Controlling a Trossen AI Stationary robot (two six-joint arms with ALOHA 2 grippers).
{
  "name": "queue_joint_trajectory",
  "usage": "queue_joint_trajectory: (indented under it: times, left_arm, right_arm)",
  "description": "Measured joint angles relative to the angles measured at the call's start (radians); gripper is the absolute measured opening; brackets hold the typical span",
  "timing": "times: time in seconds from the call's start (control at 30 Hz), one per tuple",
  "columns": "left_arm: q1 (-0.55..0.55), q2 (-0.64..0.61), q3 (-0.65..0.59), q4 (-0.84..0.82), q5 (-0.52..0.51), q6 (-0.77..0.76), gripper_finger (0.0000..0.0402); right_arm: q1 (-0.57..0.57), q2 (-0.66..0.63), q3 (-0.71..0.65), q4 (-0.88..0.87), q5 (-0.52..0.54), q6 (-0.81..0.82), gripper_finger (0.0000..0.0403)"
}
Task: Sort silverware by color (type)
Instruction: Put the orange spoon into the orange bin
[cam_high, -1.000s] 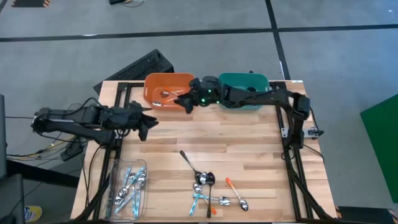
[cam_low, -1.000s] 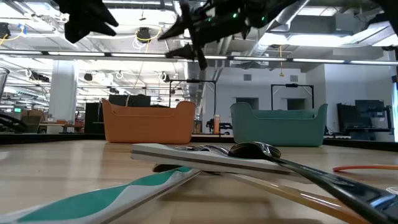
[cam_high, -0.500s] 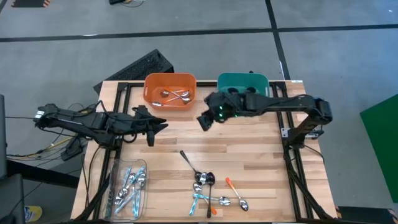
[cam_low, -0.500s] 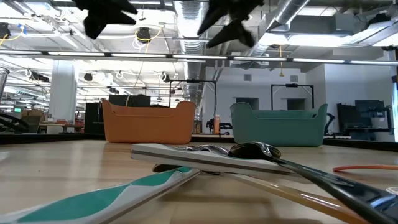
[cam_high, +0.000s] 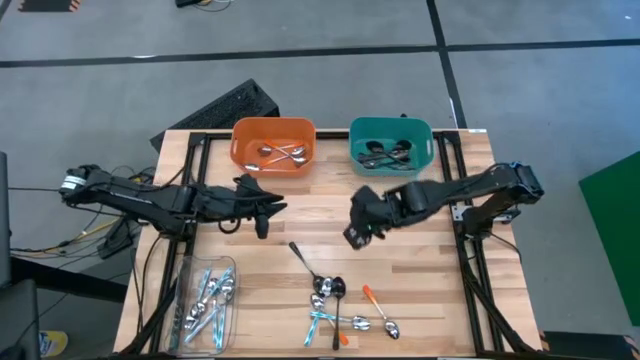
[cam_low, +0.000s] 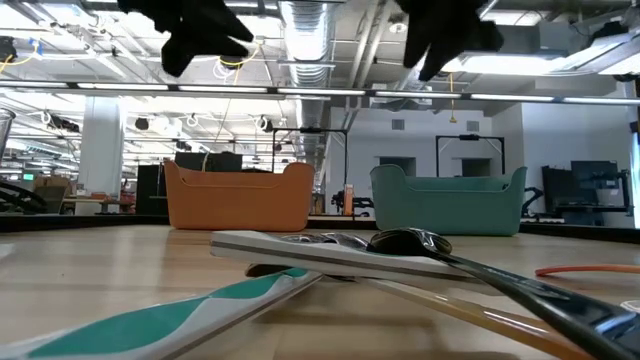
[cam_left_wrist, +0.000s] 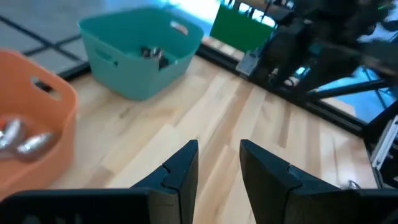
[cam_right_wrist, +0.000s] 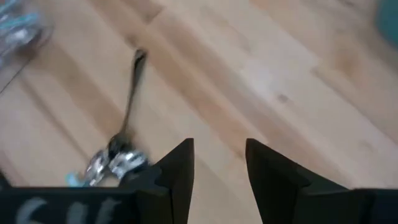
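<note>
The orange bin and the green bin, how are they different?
The orange bin holds spoons with orange handles; the green bin holds dark spoons. In the high view the orange bin sits nearer the left arm, the green bin nearer the right arm. Both stand at the table's far edge and look alike in shape.

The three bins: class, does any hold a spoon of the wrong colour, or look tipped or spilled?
Nothing stands out. The orange bin, teal bin and clear tray sit upright; their spoons appear sorted. A loose pile lies unsorted.

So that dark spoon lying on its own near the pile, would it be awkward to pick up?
Probably. The dark spoon looks thin and lies flat on the table, leaving little to pinch. It seems stiff, so shouldn't flop. Its rounded bowl might make it rock or pivot when nudged.
</note>
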Motion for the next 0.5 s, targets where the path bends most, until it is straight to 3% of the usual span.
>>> queue_joint_trajectory:
  times: [0.1,0.27,0.37,0.5]
  left_arm:
    - [0.007,0.028,0.000,0.010,0.031,-0.054,0.0105]
    - [0.029,0.034,0.000,0.019,0.102,-0.093,0.0105]
    - [0.031,0.008,0.000,0.020,0.108,-0.066,0.0105]
    - [0.028,-0.019,0.000,0.011,0.106,-0.022,0.0105]
  right_arm:
    - [0.041,0.000,0.000,0.014,-0.002,0.003,0.0165]
    - [0.105,0.001,-0.008,0.018,-0.094,0.004,0.0156]
    - [0.153,0.002,-0.033,-0.006,-0.124,0.083,0.0130]
    - [0.224,0.000,-0.078,-0.009,-0.084,0.235,0.0080]
